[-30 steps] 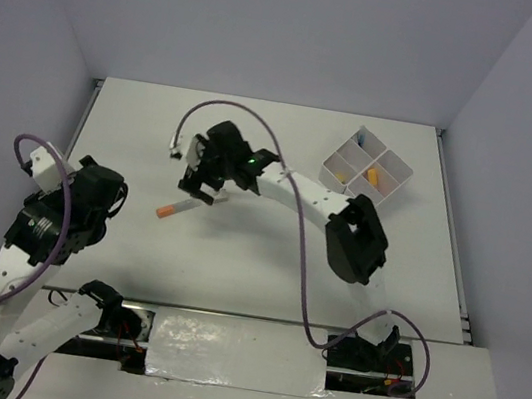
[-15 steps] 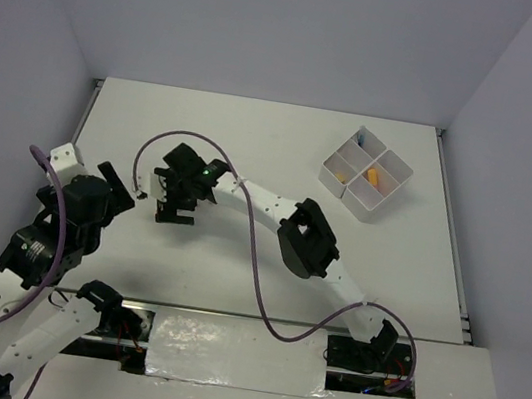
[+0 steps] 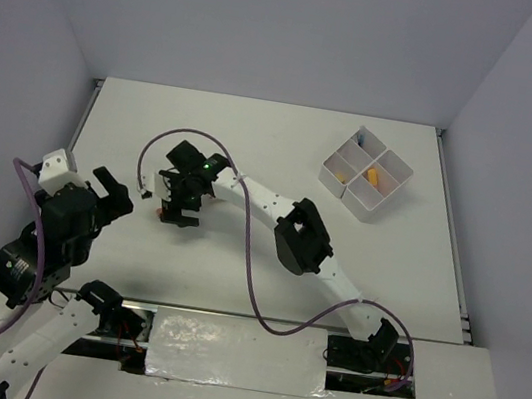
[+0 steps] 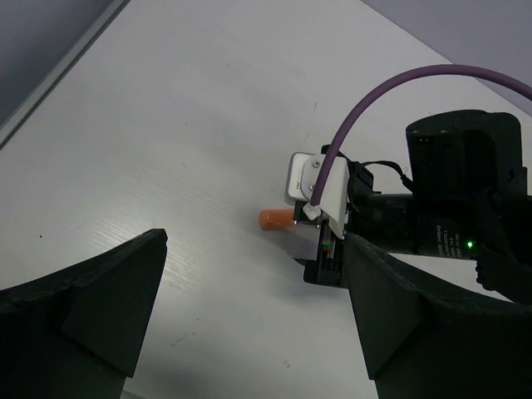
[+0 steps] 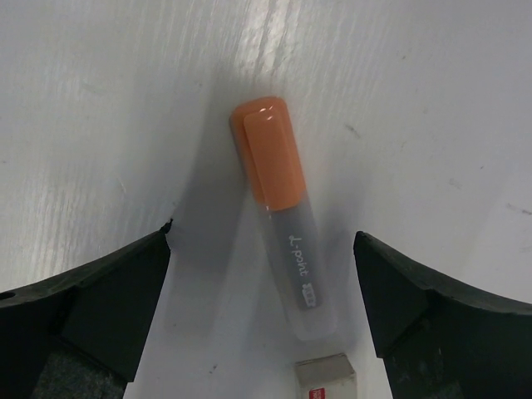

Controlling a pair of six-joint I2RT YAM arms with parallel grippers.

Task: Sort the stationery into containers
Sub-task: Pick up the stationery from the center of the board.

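The left arm (image 3: 65, 218) has shifted a little inward. The left jaws stand wide apart over bare worktop (image 3: 254, 147) and hold nothing. The orange-capped marker (image 4: 276, 219) lies ahead of them, well beyond their tips. The right arm (image 3: 266, 200) has swung left and come down over the spot where that marker lay in the open a second ago. The right jaws, fully spread, now straddle it. The marker (image 5: 283, 224) lies lengthwise between the two tips, touching neither, with its cap pointing away and a small white block (image 5: 326, 378) just at its near end. The approach is still under way, and the closing remains. The white four-compartment box (image 3: 367, 203) sits far to the right of the right jaws, with a few items already inside.
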